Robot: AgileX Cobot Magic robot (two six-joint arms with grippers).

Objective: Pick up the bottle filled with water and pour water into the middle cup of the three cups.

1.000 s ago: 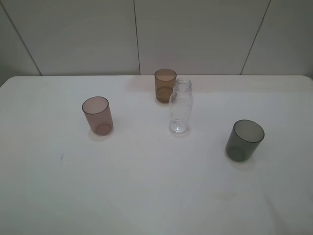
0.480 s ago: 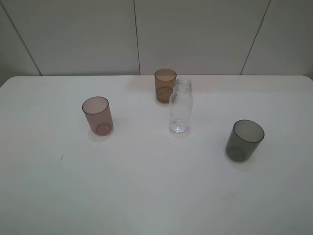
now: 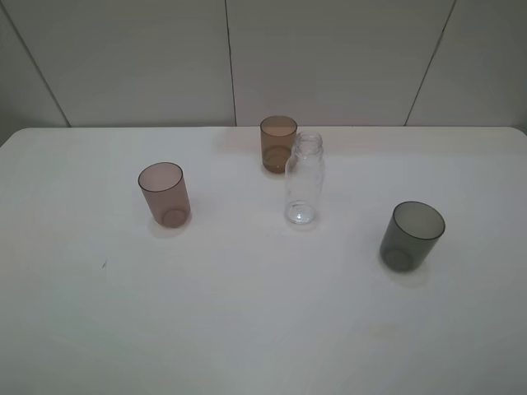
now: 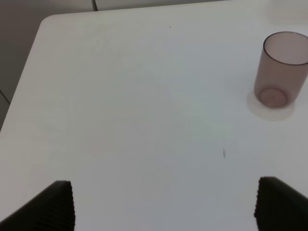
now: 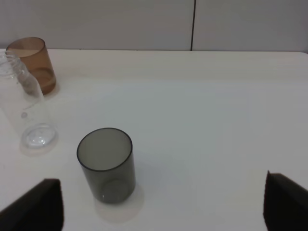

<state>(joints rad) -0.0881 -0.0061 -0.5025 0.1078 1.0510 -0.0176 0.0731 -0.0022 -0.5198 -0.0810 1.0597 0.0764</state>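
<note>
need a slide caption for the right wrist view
Open right pincer short of the grey cup, with the clear bottle and amber cup standing beyond on the white table.

The left gripper (image 4: 163, 204) is wide open, and only its two dark fingertips (image 4: 55, 204) peek into the corners of the left wrist view. The right gripper (image 5: 163, 204) is wide open too, with one dark fingertip (image 5: 41, 204) low on each side of the right wrist view. Both hold nothing and touch nothing (the high camera shows no arm at all, so they sit back out of its sight).
</note>
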